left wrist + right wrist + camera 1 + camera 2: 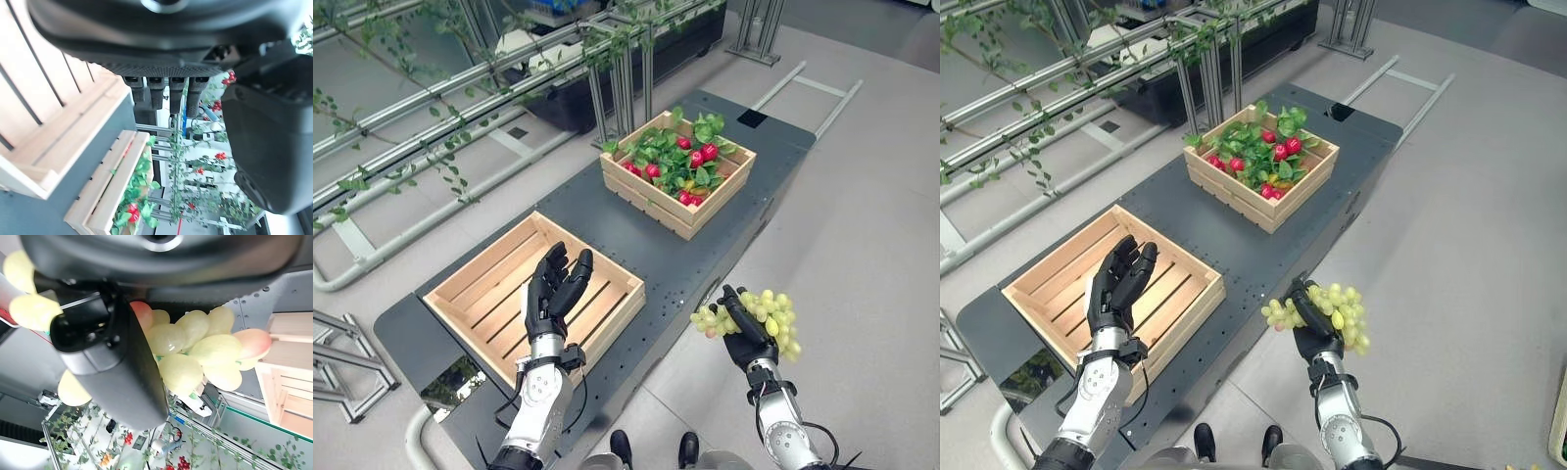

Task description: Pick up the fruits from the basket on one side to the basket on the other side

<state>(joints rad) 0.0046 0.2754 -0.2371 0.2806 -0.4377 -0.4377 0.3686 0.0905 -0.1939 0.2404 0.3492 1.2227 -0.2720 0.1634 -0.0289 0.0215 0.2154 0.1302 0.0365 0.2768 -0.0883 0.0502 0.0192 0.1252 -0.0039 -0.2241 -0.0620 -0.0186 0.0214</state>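
My right hand (pixel 746 333) is shut on a bunch of green grapes (pixel 771 315), held past the near right edge of the dark platform, over the floor. The grapes (pixel 195 352) bulge out beside its thumb in the right wrist view. My left hand (pixel 554 289) hovers open, fingers straight, over the near side of the slatted wooden crate (pixel 489 264), which holds nothing. Farther back stands a second wooden crate (pixel 641 196), holding leaves and red fruits (pixel 697 157).
The dark platform (pixel 607 230) carries both crates and ends close to my right hand. Metal rails with trailing vines (pixel 431 117) run along the far left. A black planter trough (pixel 607 78) stands behind the platform. Grey floor (pixel 862 215) lies to the right.
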